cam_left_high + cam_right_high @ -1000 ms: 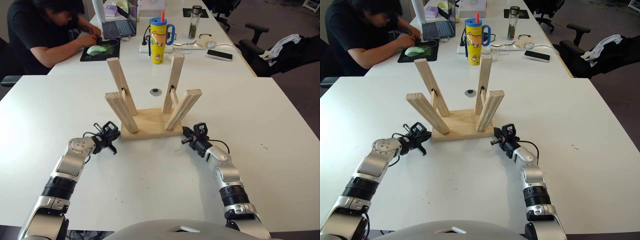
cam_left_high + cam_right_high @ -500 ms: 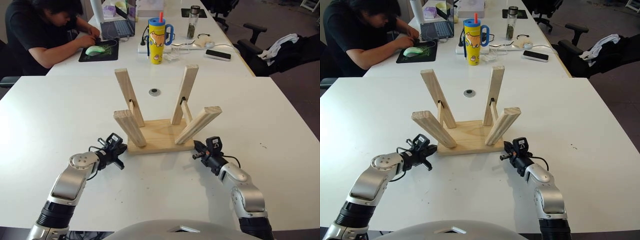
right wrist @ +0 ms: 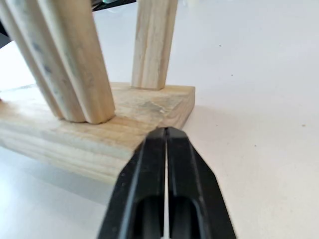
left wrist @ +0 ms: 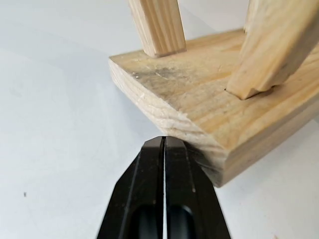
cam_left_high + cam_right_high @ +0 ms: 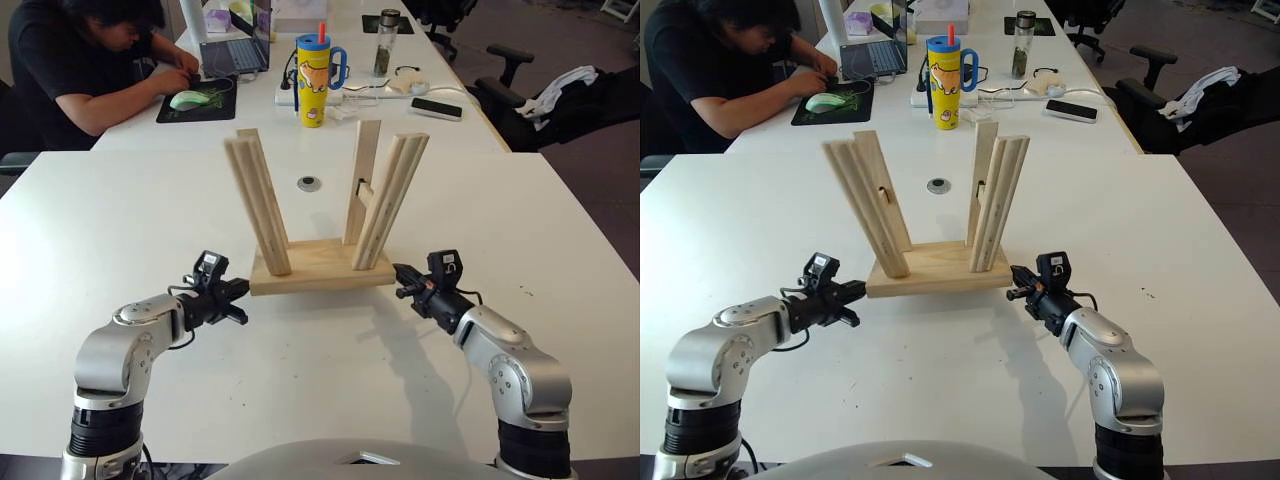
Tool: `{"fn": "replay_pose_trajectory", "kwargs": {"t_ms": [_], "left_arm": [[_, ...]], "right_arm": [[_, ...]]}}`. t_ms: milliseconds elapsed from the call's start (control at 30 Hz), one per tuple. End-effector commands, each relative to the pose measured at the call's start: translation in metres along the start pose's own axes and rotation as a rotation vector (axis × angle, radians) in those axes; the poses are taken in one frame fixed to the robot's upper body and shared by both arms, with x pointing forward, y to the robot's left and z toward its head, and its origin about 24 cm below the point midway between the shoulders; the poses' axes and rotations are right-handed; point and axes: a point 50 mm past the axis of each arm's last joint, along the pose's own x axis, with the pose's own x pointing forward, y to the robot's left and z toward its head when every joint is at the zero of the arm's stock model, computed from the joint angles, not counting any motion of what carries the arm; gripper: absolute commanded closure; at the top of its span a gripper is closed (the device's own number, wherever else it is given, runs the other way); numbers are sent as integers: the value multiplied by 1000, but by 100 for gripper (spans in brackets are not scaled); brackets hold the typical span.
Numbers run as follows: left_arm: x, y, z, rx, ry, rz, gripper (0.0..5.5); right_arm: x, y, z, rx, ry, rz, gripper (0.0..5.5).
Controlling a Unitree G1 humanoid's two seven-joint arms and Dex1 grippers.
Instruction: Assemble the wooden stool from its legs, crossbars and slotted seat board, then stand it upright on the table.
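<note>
Stool (image 5: 266,212): upside down at the middle of the counter (image 5: 110,215); seat board (image 5: 320,272) lowest, long axis left to right; legs (image 5: 386,200) point up, splaying outward.
Left end effector (image 5: 240,290): fingers together, tip against the board's left end.
Right end effector (image 5: 400,275): fingers together, tip against the board's right end.

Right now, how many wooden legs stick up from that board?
4. The left near leg and left far leg overlap; the right near leg and right far leg stand close together. None looks hidden.
</note>
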Motion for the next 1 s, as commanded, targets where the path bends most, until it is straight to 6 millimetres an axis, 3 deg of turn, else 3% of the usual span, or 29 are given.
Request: {"fn": "replay_pose_trajectory", "kwargs": {"t_ms": [33, 200, 333, 500, 667, 833, 1000], "left_arm": [[-11, -81, 51, 148, -196, -622, 550], [-27, -79, 42, 182, -103, -666, 550], [-29, -71, 45, 211, -92, -628, 550], [-30, -39, 41, 259, -78, -481, 550], [-49, 5, 33, 297, -15, -380, 487], [-65, 34, 18, 340, 94, -362, 420], [-71, 44, 6, 408, 167, -404, 349]], "right_arm": [[-5, 76, 34, 16, -81, 583, 548], [-11, 75, 48, -9, -104, 597, 548], [-12, 74, 51, -22, -103, 578, 548], [-10, 42, 43, -110, -46, 393, 548], [-20, 2, 23, -244, 83, 261, 483], [-37, -34, 2, -426, 141, 264, 414], [-47, -66, -7, -385, 168, 398, 339]]}}
